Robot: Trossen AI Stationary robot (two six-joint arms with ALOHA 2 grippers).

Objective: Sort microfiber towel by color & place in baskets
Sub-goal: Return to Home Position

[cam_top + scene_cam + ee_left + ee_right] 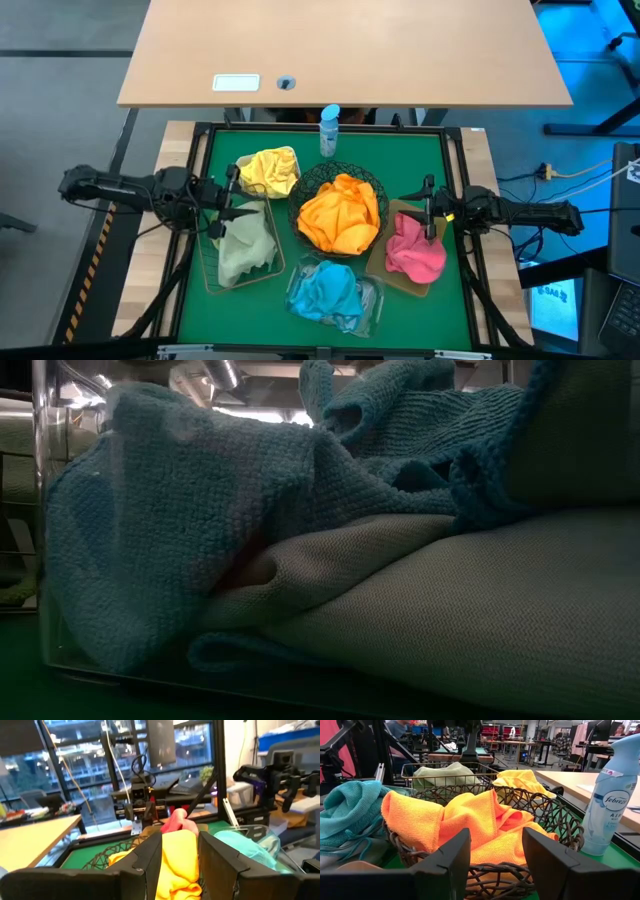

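Towels lie sorted in heaps on the green mat. Orange ones [340,215] fill the round black wire bowl [300,190] in the middle. Yellow ones [268,172] lie at the far left, and pale green ones [243,248] in the wire basket [210,285]. Pink ones [414,250] rest on the tan tray [382,268]. Blue ones [328,290] lie in the clear tray [372,300]. My left gripper [236,197] hangs open and empty over the basket's far end, pointing level at the bowl. My right gripper [428,208] stands open and empty at the mat's right, also facing the bowl [540,820].
A blue-capped spray bottle [329,130] stands upright at the mat's far edge, behind the bowl. A wooden desk [400,50] lies beyond the mat. The containers crowd the mat's middle; bare green mat [420,160] shows at the far right corner and along the near edge.
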